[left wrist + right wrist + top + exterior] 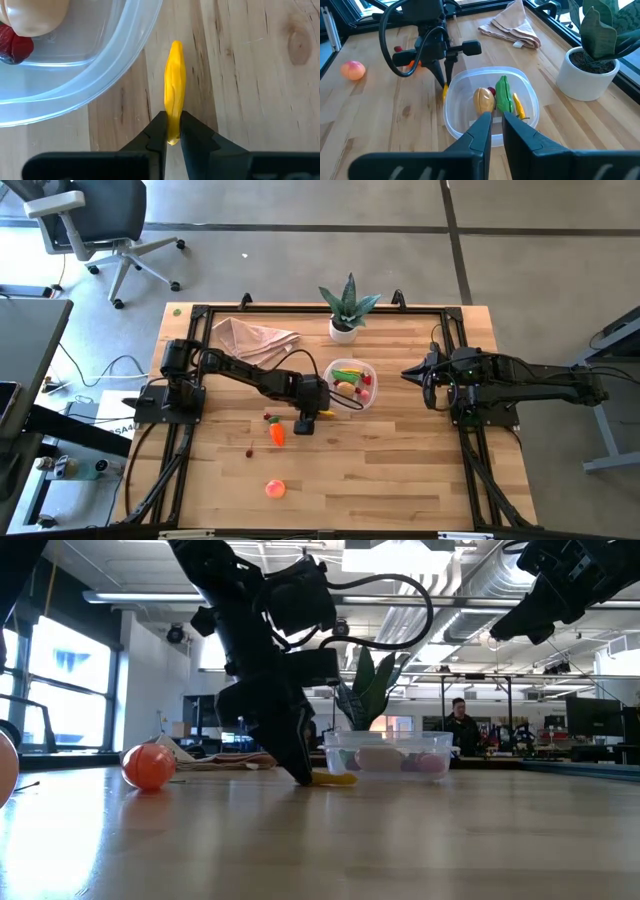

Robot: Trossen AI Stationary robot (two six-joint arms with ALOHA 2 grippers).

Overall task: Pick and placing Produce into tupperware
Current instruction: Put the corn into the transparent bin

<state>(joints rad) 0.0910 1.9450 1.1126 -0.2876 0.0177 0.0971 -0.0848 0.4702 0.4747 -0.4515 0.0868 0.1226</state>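
The clear tupperware [352, 385] stands mid-table and holds a green pod [503, 95], a tan piece [484, 100], a yellow strip and a red piece. My left gripper [312, 416] stands at the table just near of the tupperware, shut on another yellow strip [174, 85]. An orange carrot [276, 434], a pink-orange peach [275, 489], a tiny red piece [268, 417] and a dark piece [249, 450] lie on the wood. My right gripper [408, 372] hangs shut and empty, high to the right of the tupperware. My left gripper pinches the yellow strip's one end [173, 131] between its two fingers, whose tips [160, 127] close on its two flat sides. The fingers point down from above. The strip lies along the table [336, 779], stretching away from the fingers beside the tupperware's wall.
A spiky green plant in a white pot [345, 310] stands at the far edge behind the tupperware. A crumpled beige cloth [252, 336] lies at the far left. Black frame rails [190, 440] run along the table's sides. Bare wood lies at the near right.
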